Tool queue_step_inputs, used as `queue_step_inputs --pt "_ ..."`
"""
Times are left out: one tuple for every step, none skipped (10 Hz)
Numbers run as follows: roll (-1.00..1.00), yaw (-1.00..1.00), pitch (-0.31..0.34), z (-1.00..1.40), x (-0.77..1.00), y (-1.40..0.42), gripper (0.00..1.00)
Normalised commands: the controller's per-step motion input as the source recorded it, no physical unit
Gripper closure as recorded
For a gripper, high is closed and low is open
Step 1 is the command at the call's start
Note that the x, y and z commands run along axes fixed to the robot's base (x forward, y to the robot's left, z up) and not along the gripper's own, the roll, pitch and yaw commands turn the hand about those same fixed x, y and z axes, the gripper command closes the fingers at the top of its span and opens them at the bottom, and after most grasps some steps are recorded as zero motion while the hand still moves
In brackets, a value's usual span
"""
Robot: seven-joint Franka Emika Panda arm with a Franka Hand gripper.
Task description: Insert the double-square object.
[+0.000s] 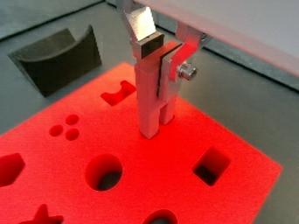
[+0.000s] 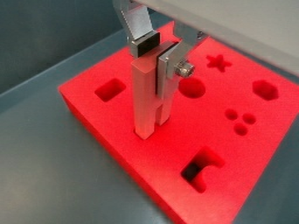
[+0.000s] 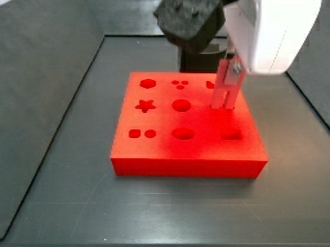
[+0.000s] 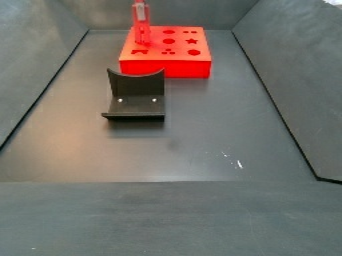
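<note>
My gripper (image 1: 162, 59) is shut on the double-square object (image 1: 152, 105), a slim red peg with a forked lower end, and holds it upright. It also shows in a wrist view (image 2: 149, 101), where the gripper (image 2: 158, 54) grips its top. The peg's lower end is at the top face of the big red block (image 1: 251, 188), at its matching two-square hole; I cannot tell whether it touches. A stepped hole (image 1: 117, 92) lies just beside the peg. In a side view the peg (image 3: 227, 87) stands over the block's (image 3: 194, 159) right part. It also shows, small, in a side view (image 4: 139, 12).
The block (image 4: 167, 55) has several shaped holes. A dark curved holder (image 4: 135, 95) stands on the grey floor in front of the block, and also shows in a wrist view (image 1: 59, 54). Sloped dark walls (image 4: 40, 90) enclose the floor.
</note>
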Motion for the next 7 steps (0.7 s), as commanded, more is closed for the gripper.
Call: queue_step_inputs --pt "0.00 -0.18 0.000 -0.71 0.13 0.02 1.00" --pt "0.00 -0.20 0.014 -0.81 0.09 0.01 1.00" --pt "0.00 -0.19 0.027 -0.83 0.04 0.02 1.00" --pt "0.00 -0.19 0.024 -0.74 0.03 0.01 1.00" --pt "0.08 -0.13 0.050 -0.26 0.00 0.09 1.00" --pt "0.03 0.00 0.000 0.00 0.00 0.00 1.00" --pt "0.00 0.00 0.000 0.00 0.00 0.00 1.00"
